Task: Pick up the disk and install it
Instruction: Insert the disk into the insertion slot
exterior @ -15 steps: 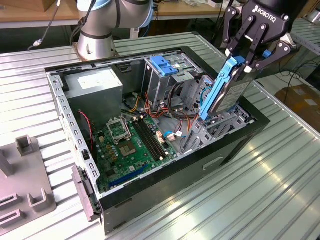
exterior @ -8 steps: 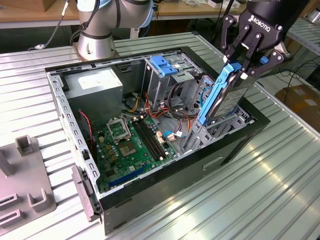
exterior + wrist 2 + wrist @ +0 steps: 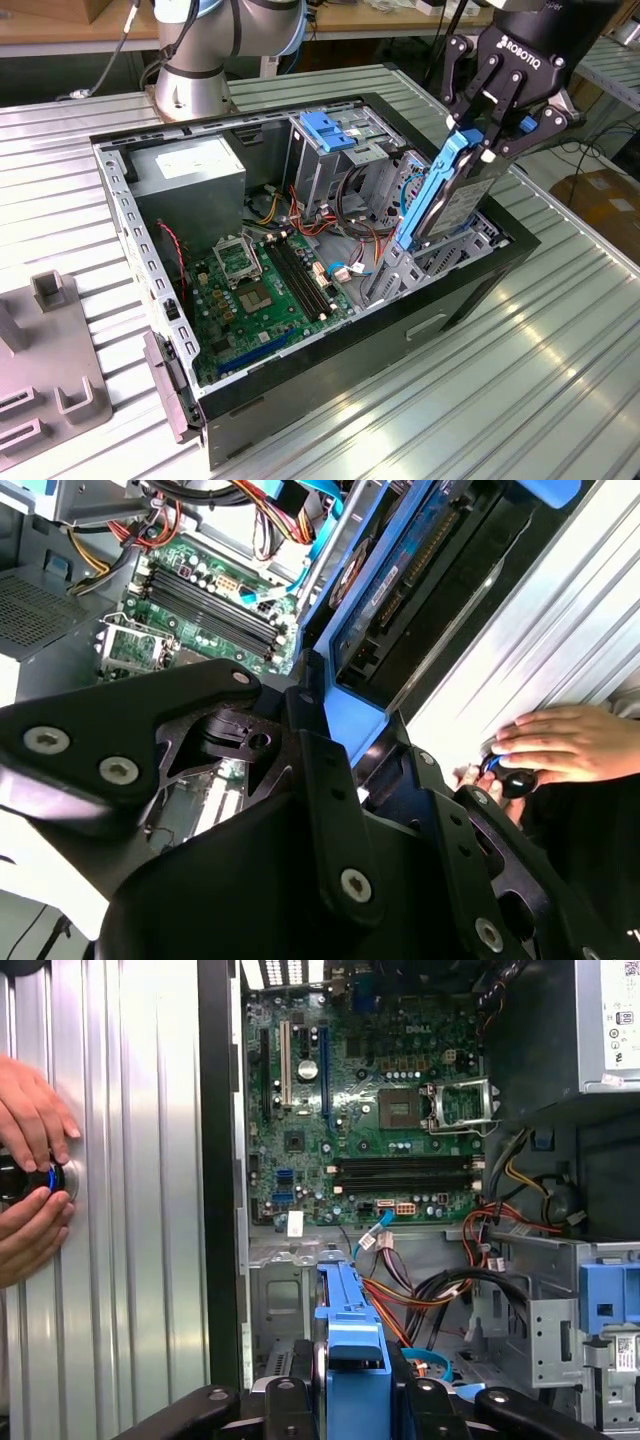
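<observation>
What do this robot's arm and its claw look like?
The silver-grey tubular robot arm has rounded joints with light blue caps. The black metal gripper has linked, jointed fingers studded with silver screws, and white lettering on its body.

In the foreground the black tool (image 3: pixel 350 730) grips the blue-railed disk (image 3: pixel 395 575) at mid-frame. The disk slants into the computer case (image 3: pixel 470 600), beside a green circuit board (image 3: pixel 200 590). Near the frame's edge a hand (image 3: pixel 560 742) rests on a dark knob (image 3: pixel 517 781) on the ribbed counter (image 3: pixel 545 630).
</observation>
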`<control>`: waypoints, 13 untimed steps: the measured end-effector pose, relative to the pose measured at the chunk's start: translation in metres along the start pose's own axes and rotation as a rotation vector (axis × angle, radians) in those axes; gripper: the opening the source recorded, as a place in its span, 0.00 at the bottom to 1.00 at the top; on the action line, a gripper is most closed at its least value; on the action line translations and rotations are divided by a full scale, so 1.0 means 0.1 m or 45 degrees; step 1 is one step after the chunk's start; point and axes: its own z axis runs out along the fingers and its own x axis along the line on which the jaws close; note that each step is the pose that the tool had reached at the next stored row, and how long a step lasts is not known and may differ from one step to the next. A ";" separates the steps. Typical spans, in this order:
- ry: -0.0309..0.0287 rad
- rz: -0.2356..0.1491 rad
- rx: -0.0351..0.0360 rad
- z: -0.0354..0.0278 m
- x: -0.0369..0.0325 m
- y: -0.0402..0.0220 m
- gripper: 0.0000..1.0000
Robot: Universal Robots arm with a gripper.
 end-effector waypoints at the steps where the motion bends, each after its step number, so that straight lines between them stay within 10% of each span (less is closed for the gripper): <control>1: 0.0004 -0.004 0.0000 0.001 0.001 -0.002 0.37; 13: 0.0000 -0.007 0.0000 0.252 0.002 -0.004 0.37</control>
